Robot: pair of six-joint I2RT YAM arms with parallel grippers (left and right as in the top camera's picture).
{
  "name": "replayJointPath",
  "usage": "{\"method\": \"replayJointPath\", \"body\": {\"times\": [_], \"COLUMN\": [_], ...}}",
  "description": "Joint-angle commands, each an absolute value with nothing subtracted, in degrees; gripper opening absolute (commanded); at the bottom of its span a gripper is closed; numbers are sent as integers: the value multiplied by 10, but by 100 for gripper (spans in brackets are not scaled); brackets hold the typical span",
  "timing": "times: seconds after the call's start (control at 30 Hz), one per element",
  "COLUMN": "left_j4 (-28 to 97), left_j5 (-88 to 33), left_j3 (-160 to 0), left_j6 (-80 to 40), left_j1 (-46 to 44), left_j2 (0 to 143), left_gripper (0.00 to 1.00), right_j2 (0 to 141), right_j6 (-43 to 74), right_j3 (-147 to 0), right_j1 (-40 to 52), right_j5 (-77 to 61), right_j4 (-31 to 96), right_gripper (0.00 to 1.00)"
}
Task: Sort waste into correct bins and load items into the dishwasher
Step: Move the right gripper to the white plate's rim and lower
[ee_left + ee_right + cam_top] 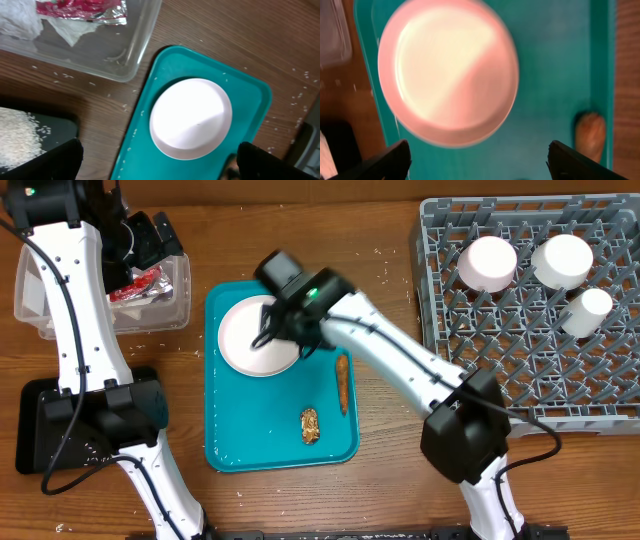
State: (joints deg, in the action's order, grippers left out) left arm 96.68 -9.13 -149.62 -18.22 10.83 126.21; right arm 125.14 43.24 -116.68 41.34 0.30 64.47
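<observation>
The right gripper (479,154) hovers over the teal plastic tray (555,60), jaws spread wide and empty; the round white dish (445,70) lies just beyond their tips.

Tray: your teal tray (250,442) sits mid-counter (380,240).
Plate: white plate (240,342) in the tray's upper-left part.
Right pincer: your right pincer (278,328) is over the plate's right side; finger gap wide.
Scraps: long brown piece (342,383) and crumbly chunk (309,426) on the tray, apart from the plate.
Left pincer: your left pincer (150,242) is above the clear bin (170,315), red wrapper (140,283) inside.
Rack: grey rack (520,370) on the right, three white cups (487,263) on it.
</observation>
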Motion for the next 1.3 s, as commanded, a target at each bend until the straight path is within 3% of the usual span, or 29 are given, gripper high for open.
{"method": "replayJointPath", "body": {"times": [0.0, 0.2, 0.63, 1.0, 1.27], "left_j4": [968, 968, 968, 968, 968], "left_j5": [-41, -15, -15, -15, -15], "left_j3": [-1509, -1509, -1509, -1509, -1509], "left_j6": [-167, -167, -167, -169, -169], "left_j1": [113, 117, 116, 116, 116], "left_j2": [1242, 1242, 1244, 1244, 1244], "left_gripper": [100, 100, 100, 100, 100], "right_j2": [1234, 1240, 1327, 1359, 1366], "right_j6": [431, 430, 332, 329, 329], "right_j3": [-1177, -1177, -1177, -1175, -1173], "right_j1": [379, 344, 366, 386, 386], "right_j5": [12, -3, -30, 12, 13], "right_j4": [622, 609, 590, 598, 592], "right_gripper": [87, 81, 74, 71, 61]}}
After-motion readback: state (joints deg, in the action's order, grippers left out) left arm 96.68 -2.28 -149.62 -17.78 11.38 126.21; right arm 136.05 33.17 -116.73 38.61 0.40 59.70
